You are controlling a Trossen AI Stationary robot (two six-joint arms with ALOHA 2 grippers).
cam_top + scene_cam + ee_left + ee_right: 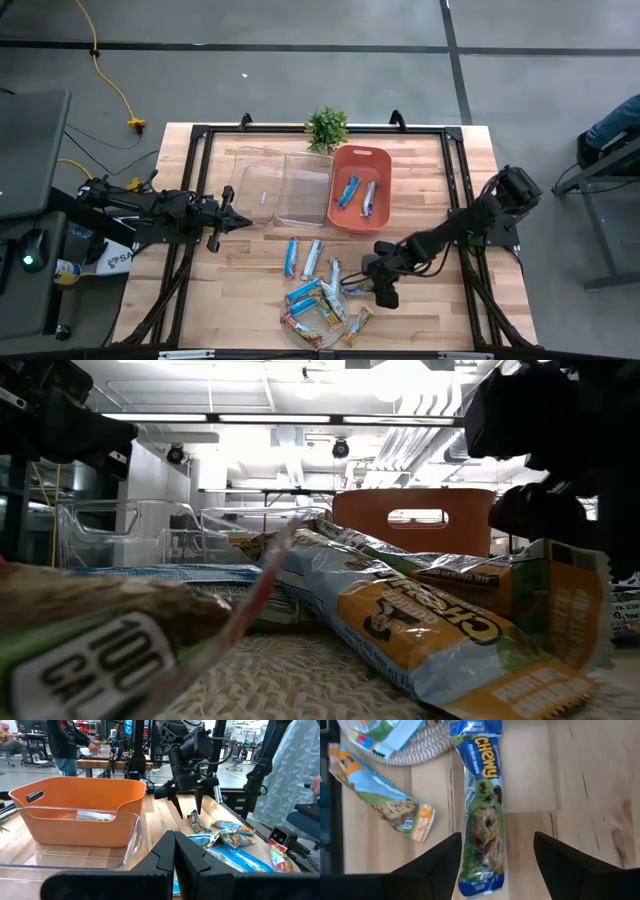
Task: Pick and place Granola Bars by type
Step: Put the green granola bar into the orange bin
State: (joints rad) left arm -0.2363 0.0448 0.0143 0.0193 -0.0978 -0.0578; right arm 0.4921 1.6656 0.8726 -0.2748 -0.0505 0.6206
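right gripper (pixel 385 292) low over the table (pixel 440 190) beside the mat (pixel 318 318), near the front edge; fingers (pixel 436 865) spread wide and empty, straddling a blue bar (pixel 483 805) that lies flat on bare wood, one finger on each long side, neither touching the wrapper. just beside it, an orange-ended bar (pixel 382 797), apart from the blue one, with a strip of wood between. mat rim and more bars (pixel 312 308) heaped on it, close to the front edge. three more bars (pixel 310 258) side by side on the wood between the mat and the bins, apart from one another. orange bin (pixel 385 160) behind them with two bars (pixel 357 194) inside; clear bin (pixel 305 215) touching its left wall, another clear bin (pixel 240 180) farther left. small plant (pixel 327 127) at the back edge. open wood on the right half of the table, between the orange bin and the right arm. left gripper (pixel 232 220) at the left edge, level with the clear bins, well apart from the bars; fingers (pixel 200 865) closed together, holding nothing. person (pixel 67 742) standing in the room beyond the table.
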